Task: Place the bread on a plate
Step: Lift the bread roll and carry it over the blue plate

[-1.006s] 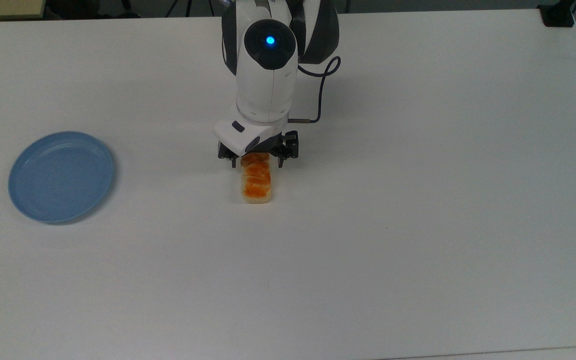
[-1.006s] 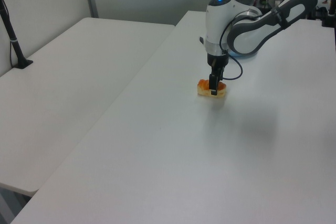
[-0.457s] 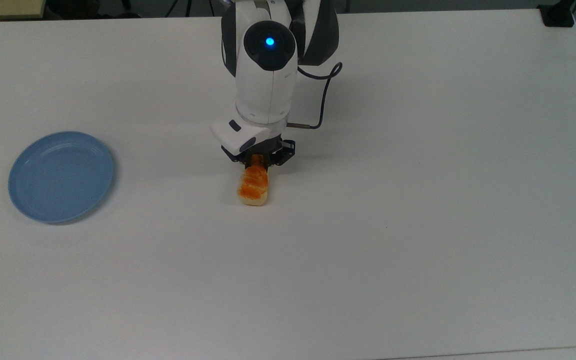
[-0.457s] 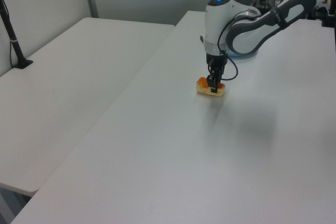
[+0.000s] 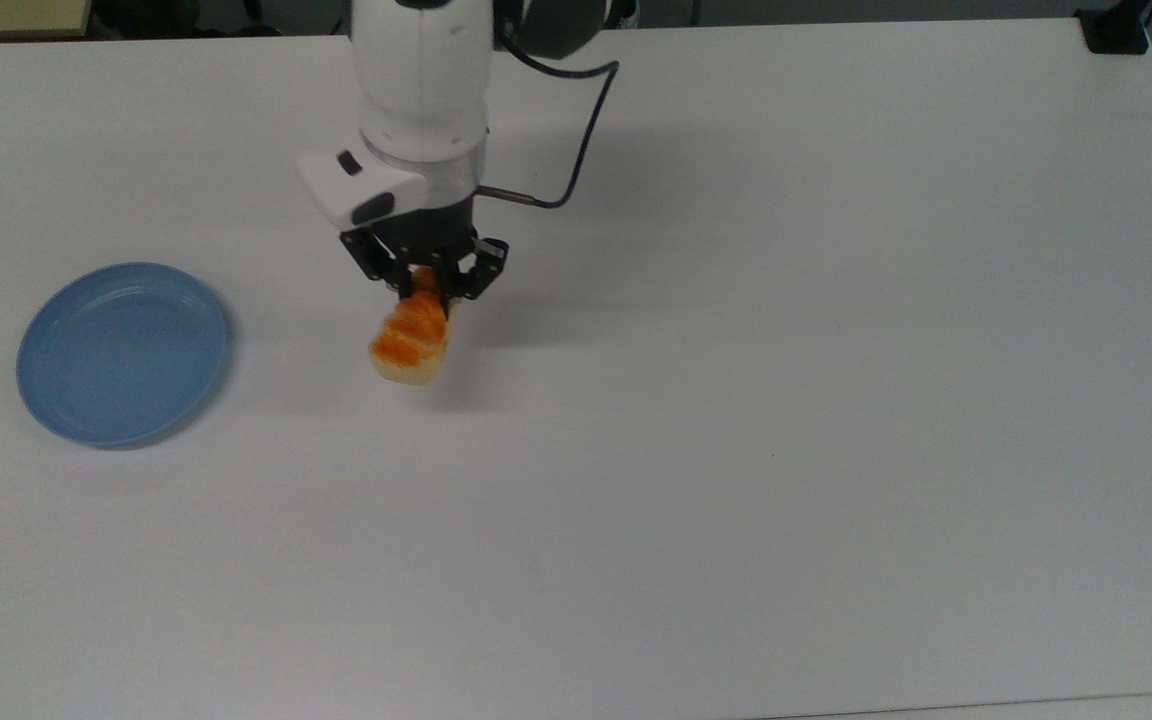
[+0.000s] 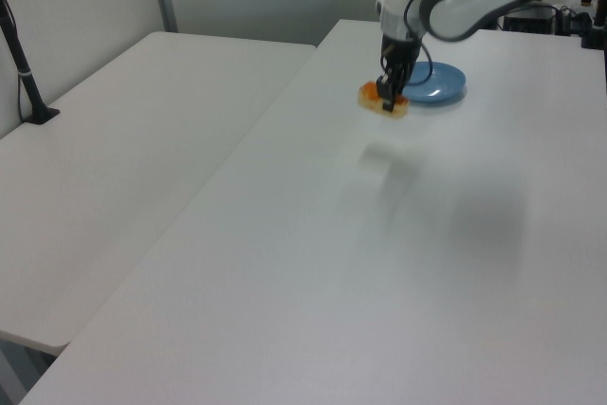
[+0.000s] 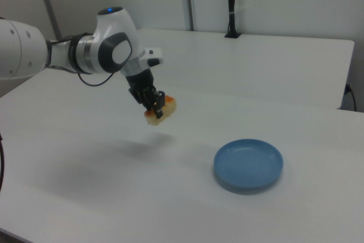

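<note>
Orange-brown glaze catches the eye: 1 bread (image 5: 409, 338) hangs in the air, clamped at its far end between the 2 fingers of the gripper (image 5: 426, 283), clear of the white table (image 5: 736, 450). Count it up: 1 loaf, 1 plate (image 5: 122, 352), 1 arm.

In the top view the loaf's free end points toward the camera, tilted a little to the top view's left, and the light-blue plate lies well apart at the top view's left, bare.

The right view puts the plate (image 7: 248, 164) nearest, flat on the table, with the bread (image 7: 160, 110) raised behind it at the right view's left and a soft shadow on the tabletop below. That height is plain here, less so from above.

The left view runs the other way: bread (image 6: 383, 100) in front, plate (image 6: 437, 83) just behind it, partly covered by the gripper (image 6: 388, 99). A black post (image 6: 21, 68) stands on the neighbouring table at the left view's left.
</note>
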`<state>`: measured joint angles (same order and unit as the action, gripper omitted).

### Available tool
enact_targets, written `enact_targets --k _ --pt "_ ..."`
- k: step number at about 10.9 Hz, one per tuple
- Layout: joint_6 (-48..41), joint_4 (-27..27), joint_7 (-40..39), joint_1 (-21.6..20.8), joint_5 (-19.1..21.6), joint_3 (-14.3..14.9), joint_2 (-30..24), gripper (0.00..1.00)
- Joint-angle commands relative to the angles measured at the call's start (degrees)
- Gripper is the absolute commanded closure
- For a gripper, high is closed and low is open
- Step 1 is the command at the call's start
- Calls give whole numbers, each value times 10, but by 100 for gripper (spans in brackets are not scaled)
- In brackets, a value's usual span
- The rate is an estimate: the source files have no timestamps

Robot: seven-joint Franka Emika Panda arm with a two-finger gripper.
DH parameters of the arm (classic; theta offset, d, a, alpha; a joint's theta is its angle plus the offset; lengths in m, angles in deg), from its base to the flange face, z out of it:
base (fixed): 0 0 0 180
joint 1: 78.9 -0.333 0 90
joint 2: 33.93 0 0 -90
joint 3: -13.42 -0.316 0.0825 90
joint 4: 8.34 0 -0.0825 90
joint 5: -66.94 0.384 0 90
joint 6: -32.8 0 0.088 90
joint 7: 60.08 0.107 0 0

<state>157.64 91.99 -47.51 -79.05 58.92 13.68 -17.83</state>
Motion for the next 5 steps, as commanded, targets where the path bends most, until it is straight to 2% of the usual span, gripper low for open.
enact_targets --k 1,3,5 --pt "-128 -81 -47 43 0 -2 -13 65" --pt "-181 -145 -90 79 22 -2 -1 65" --pt "-202 -204 -118 104 20 -1 34 65"
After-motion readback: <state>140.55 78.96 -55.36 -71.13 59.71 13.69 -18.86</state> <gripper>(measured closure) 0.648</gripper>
